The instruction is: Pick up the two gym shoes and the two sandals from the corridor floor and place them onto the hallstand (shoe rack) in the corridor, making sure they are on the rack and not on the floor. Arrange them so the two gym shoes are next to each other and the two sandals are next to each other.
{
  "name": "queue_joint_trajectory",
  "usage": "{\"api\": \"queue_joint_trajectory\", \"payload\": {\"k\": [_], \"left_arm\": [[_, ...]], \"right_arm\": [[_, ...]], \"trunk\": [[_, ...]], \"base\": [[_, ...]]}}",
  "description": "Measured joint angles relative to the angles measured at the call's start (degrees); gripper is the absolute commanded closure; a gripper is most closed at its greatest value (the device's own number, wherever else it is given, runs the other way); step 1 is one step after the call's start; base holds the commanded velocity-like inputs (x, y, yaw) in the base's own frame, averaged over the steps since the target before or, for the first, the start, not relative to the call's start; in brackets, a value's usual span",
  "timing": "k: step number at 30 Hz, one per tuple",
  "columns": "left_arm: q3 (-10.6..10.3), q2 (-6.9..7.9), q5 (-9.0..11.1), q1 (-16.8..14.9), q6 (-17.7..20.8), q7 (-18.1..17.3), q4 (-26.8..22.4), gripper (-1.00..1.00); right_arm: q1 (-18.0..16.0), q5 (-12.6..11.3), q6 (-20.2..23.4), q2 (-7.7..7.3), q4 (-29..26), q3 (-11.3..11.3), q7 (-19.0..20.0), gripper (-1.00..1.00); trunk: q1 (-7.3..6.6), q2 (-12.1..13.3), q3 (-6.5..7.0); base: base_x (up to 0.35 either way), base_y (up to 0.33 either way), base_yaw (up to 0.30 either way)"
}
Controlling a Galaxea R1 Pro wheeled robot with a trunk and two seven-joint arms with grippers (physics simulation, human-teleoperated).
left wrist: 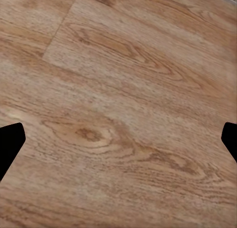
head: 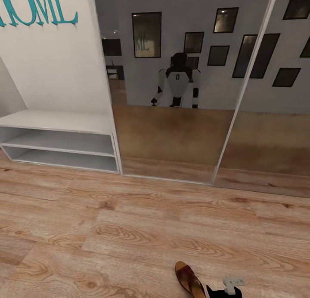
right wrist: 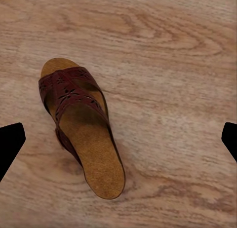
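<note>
One brown sandal (right wrist: 81, 127) is seen lying flat on the floor (head: 129, 229) directly beneath the right claw (right wrist: 118, 139), spread wide and empty, long axis running diagonally between the fingers, the rack (head: 60, 121) well apart at far left.

Mirrored sliding doors (head: 172, 130), teal wall lettering (head: 38, 7), reflected dark picture frames (head: 146, 34)

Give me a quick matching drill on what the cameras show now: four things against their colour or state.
Things:
1. sandal
2. shoe rack
3. wall lettering
4. right gripper

Descriptions:
A. teal
B. open, fingers spread wide
C. dark brown strap, tan insole, lying on the floor
D. pale grey-white, shelves bare

Pairs: 1-C, 2-D, 3-A, 4-B
</note>
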Motion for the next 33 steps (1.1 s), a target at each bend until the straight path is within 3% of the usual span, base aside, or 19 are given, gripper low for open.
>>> {"api": "queue_joint_trajectory", "payload": {"k": [9, 20, 33], "left_arm": [[0.0, 0.01, 0.0, 0.0, 0.0, 0.0, 0.0, -1.0], [0.0, -0.04, 0.0, 0.0, 0.0, 0.0, 0.0, -1.0], [-0.1, -0.16, 0.0, 0.0, 0.0, -0.1, 0.0, -1.0]], "right_arm": [[0.0, 0.0, 0.0, 0.0, 0.0, 0.0, 0.0, -1.0], [0.0, -0.1, 0.0, 0.0, 0.0, -0.1, 0.0, -1.0], [0.0, -0.1, 0.0, 0.0, 0.0, -0.1, -0.1, -1.0]], "trunk": [[0.0, 0.0, 0.0], [0.0, 0.0, 0.0], [0.0, 0.0, 0.0]], "base": [[0.0, -0.004, 0.017], [0.0, 0.0, 0.167], [-0.05, -0.03, 0.006]]}}
